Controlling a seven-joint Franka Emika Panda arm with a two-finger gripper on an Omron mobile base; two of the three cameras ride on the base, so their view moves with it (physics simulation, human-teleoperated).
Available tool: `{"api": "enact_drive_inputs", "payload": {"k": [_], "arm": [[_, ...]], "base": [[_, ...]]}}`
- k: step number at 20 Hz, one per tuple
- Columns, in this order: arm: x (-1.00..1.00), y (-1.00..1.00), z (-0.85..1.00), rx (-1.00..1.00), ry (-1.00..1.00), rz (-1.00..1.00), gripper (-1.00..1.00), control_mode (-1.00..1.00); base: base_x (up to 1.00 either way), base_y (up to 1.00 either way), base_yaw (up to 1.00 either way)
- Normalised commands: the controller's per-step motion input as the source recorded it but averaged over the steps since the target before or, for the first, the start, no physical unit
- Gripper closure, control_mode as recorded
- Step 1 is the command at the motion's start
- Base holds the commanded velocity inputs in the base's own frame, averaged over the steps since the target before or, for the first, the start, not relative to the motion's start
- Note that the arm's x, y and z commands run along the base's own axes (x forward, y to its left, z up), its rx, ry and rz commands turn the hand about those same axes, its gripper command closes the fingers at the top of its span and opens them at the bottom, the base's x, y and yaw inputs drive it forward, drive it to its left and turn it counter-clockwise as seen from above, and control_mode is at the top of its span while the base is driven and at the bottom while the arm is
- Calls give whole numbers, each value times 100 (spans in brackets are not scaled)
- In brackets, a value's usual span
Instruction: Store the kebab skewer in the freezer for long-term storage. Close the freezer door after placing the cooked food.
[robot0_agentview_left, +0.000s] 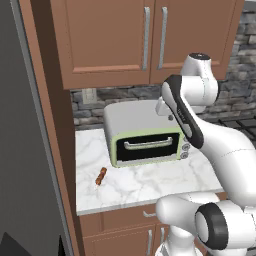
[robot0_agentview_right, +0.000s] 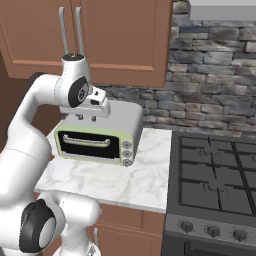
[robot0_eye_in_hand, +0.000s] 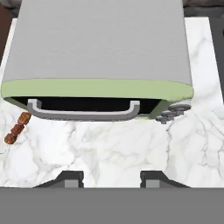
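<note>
White marble tabletop (robot0_agentview_left: 135, 182) is seen across the middle of the left base view, carrying a pale green toaster oven (robot0_agentview_left: 145, 132) at centre; the kebab skewer (robot0_agentview_left: 101, 176) lies flat on the marble at lower left of centre, just off the oven's front corner and apart from it. The grey freezer (robot0_agentview_left: 22, 150) side fills the left edge, close to the skewer, which should keep the carry short

In the right base view the arm is bent over the oven at upper left, the gripper (robot0_agentview_right: 86, 117) hanging above the counter in front of the oven, apparently poised high to survey before descending

In the hand view the skewer is found at the left edge, well off the fingers (robot0_eye_in_hand: 70, 179) at the bottom. The fingers are seen parted with nothing between them, so the skewer is not yet taken; a shift toward frame left is judged necessary
</note>
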Motion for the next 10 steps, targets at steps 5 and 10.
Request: {"api": "enact_drive_inputs", "payload": {"k": [5, 10], "arm": [[-14, 13, 0, 0, 0, -2, -100, -100], [-16, 49, -21, 1, -1, -15, -100, -100]], "base": [[0, 0, 0], [0, 0, 0]]}}
